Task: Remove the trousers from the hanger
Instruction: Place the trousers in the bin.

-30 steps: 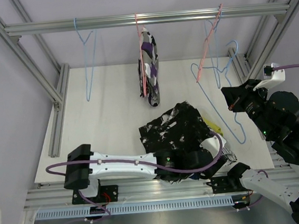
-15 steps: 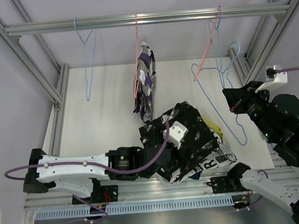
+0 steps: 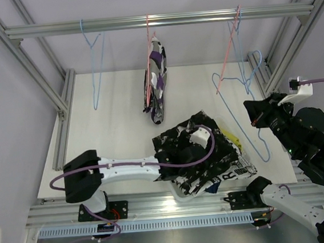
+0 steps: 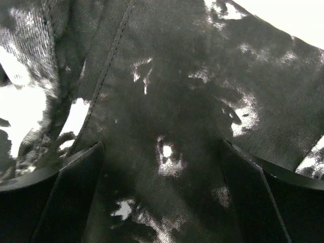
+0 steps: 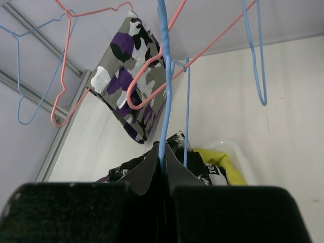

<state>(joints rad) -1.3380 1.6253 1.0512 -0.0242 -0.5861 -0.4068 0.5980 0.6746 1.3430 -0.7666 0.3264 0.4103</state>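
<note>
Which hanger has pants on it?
The pink hanger in the middle of the rail: purple-white-black trousers hang on it. The other hangers are bare wire.

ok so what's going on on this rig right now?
The left arm is stretched over a heap of black-and-white splatter-print trousers on the white table. Its left pincer is open, with that fabric between the fingers. The right pincer is shut on a bare blue wire hanger, its hook free of the aluminium rail. The purple-white-black camouflage trousers hang on a pink wire hanger, not yet removed.
</note>
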